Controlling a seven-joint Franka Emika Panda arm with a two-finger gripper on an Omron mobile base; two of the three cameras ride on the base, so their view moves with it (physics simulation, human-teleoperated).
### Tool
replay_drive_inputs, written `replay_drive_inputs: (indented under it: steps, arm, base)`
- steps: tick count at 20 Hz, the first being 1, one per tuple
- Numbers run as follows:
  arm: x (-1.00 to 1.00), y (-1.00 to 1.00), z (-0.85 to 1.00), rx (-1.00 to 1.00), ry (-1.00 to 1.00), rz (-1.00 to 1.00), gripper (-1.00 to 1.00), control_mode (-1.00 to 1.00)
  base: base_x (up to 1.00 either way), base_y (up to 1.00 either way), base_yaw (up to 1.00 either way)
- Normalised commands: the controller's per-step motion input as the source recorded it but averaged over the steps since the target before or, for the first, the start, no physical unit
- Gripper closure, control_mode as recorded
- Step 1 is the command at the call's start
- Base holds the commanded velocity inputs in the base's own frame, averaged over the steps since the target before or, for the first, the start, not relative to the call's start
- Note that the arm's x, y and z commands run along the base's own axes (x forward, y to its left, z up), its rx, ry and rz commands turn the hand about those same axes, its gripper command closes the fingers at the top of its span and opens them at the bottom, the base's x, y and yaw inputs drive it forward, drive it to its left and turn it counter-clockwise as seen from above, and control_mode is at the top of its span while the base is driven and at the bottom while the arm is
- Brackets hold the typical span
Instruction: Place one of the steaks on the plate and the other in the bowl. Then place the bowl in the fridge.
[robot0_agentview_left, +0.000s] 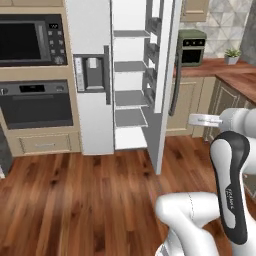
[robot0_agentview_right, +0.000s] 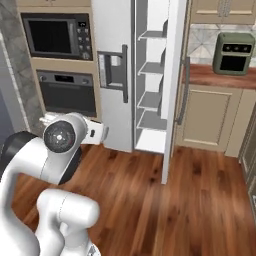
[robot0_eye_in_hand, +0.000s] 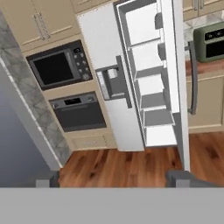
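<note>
The fridge (robot0_agentview_left: 95, 75) stands with its right door (robot0_agentview_left: 165, 75) swung wide, bare white shelves (robot0_agentview_left: 129, 95) showing at twelve o'clock from the arm. In the hand view the pincer (robot0_eye_in_hand: 114, 178) is spread wide, its two dark tips far apart at the bottom edge, nothing between them. A green toaster oven (robot0_agentview_right: 232, 52) sits on the wooden tabletop (robot0_agentview_right: 220, 76) at two o'clock; the built-in oven (robot0_agentview_left: 36, 102) lies at ten o'clock.

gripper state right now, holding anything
gripper: open, jaws wide apart, nothing between them, facing the fridge with its right door open.
</note>
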Motion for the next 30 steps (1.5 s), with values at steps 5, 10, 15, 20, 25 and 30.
replay_drive_inputs:
  steps: [5, 10, 15, 20, 25, 30]
  arm:
    - [0.0, 0.0, 0.0, 0.0, 0.0, 0.0, -1.0, 1.0]
    - [0.0, 0.0, 0.0, 0.0, 0.0, 0.0, -1.0, 1.0]
    - [0.0, 0.0, 0.0, 0.0, 0.0, 0.0, -1.0, 1.0]
    - [0.0, 0.0, 0.0, 0.0, 0.0, 0.0, -1.0, 1.0]
    - [0.0, 0.0, 0.0, 0.0, 0.0, 0.0, -1.0, 1.0]
    - [0.0, 0.0, 0.0, 0.0, 0.0, 0.0, -1.0, 1.0]
  base:
    - [-1.0, -0.14, 0.0]
    - [-1.0, -0.12, 0.0]
    - [-1.0, 0.0, 0.06]
    - [-1.0, -0.06, 0.51]
    - [-0.58, 0.0, 0.9]
    - [-0.01, 0.02, 1.0]
